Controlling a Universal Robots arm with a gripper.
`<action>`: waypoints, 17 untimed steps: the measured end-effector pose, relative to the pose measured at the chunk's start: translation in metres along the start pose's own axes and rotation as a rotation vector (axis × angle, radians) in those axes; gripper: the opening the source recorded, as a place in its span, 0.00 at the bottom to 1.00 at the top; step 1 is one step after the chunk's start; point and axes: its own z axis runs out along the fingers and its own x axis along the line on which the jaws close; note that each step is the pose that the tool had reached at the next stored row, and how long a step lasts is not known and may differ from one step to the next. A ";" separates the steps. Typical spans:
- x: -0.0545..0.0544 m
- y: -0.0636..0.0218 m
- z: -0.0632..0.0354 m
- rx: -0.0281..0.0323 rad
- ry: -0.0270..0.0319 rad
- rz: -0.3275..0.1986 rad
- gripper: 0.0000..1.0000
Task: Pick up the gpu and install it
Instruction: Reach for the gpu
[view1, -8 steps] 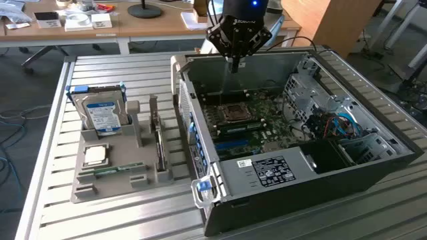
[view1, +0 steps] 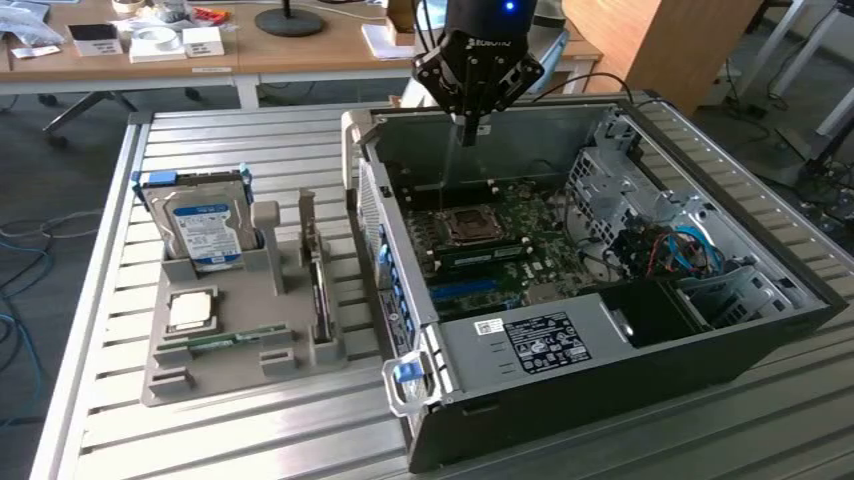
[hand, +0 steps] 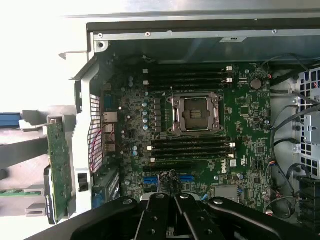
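Robotics lab or workshop, slatted metal bench (view1: 240, 140), opened computer case (view1: 601, 390), cluttered wooden desks (view1: 314, 52) behind

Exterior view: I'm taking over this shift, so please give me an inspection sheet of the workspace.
Surface: slatted metal table carrying a grey tray and an open computer case.
Job's things: graphics card stands on edge in the tray, untouched.
Clutter: hard drive, processor chip and memory stick, all in the tray.
Grippers: end effector shut, empty, above the case's motherboard.
Cables: blue and red wires inside the case.
Surroundings: wooden desk behind the table, with small boxes on it.
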 end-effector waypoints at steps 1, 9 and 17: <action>0.000 0.0000 0.0000 -0.0001 -0.0001 0.000 0.11; 0.005 -0.0004 0.0000 0.0000 0.0000 0.000 0.11; 0.010 -0.0008 0.0000 0.0001 0.0001 0.000 0.11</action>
